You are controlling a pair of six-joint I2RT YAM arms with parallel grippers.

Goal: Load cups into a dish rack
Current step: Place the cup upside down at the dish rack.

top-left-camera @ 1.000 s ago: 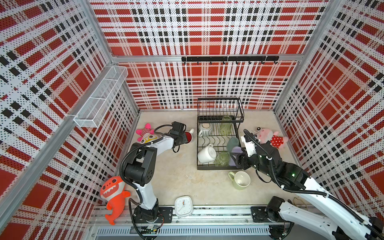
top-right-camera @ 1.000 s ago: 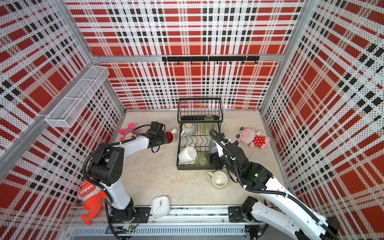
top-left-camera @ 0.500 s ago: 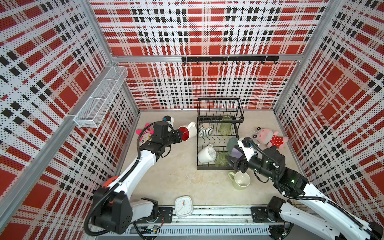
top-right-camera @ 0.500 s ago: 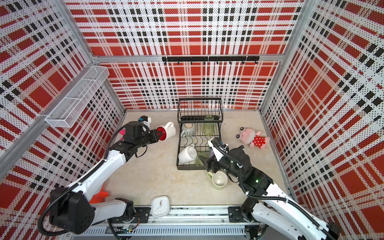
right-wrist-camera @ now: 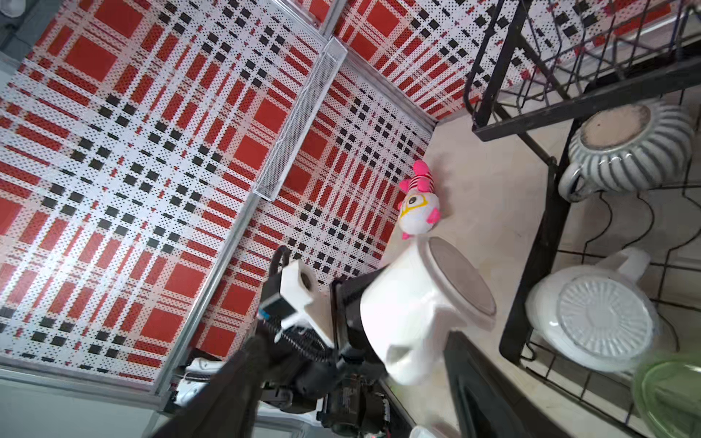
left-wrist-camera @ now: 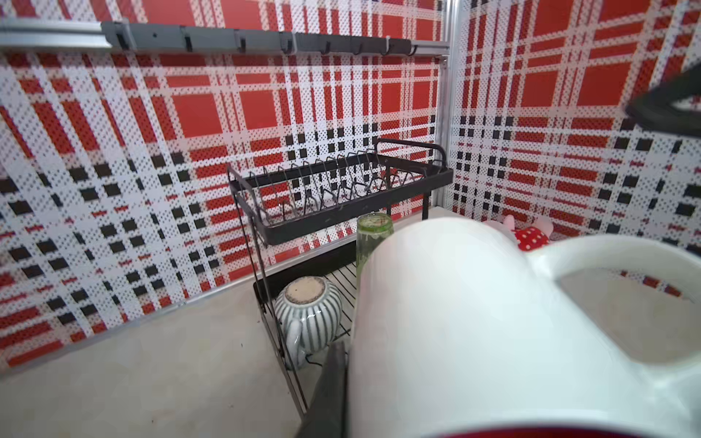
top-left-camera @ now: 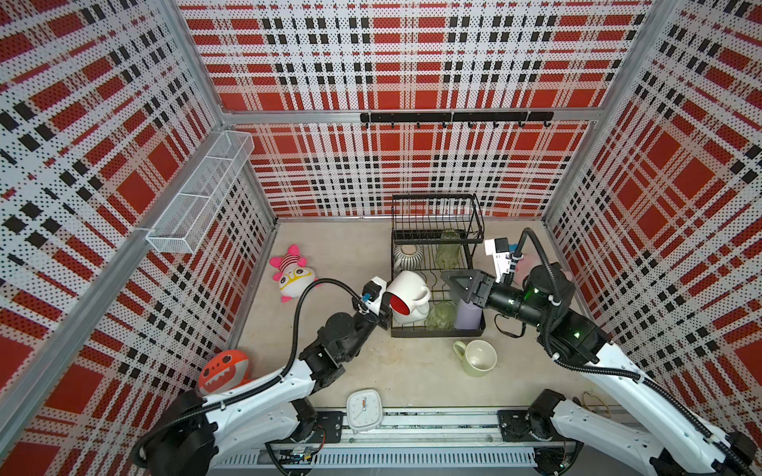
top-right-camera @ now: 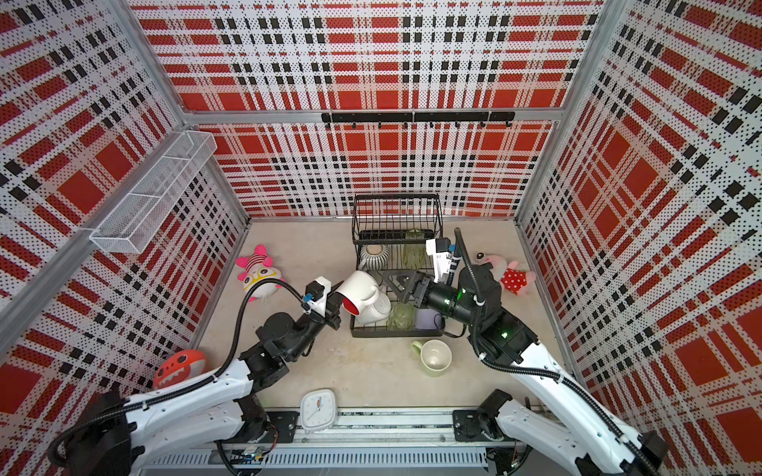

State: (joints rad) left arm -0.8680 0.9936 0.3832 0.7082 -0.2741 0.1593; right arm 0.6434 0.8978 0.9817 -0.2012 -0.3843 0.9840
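Observation:
My left gripper point(top-left-camera: 385, 303) is shut on the rim of a white mug with a red inside point(top-left-camera: 406, 294). It holds the mug tilted at the front left of the black dish rack point(top-left-camera: 437, 214), above an upturned white mug point(right-wrist-camera: 591, 314). In the left wrist view the held mug point(left-wrist-camera: 455, 322) fills the frame beside one finger point(left-wrist-camera: 330, 390). My right gripper point(top-left-camera: 449, 284) hangs open over the lower tier with nothing between its fingers point(right-wrist-camera: 242, 379). Below it stands a lavender tumbler point(top-left-camera: 468, 315), next to a green glass point(top-left-camera: 439, 315). A ribbed mug point(top-left-camera: 406, 256) and another green glass point(top-left-camera: 447, 251) sit further back. A pale-green mug point(top-left-camera: 476, 357) stands on the table.
A pink striped plush point(top-left-camera: 290, 272) lies at the back left and an orange plush point(top-left-camera: 222, 369) by the left arm. A red-dotted plush point(top-right-camera: 511, 276) sits right of the rack. A white square clock point(top-left-camera: 363, 410) lies at the front edge. A white mesh basket point(top-left-camera: 202, 198) hangs on the left wall.
My left arm has carried the red-inside mug from near the pink plush over to the rack's front left. My right gripper has moved up, and the lavender tumbler now stands free in the rack.

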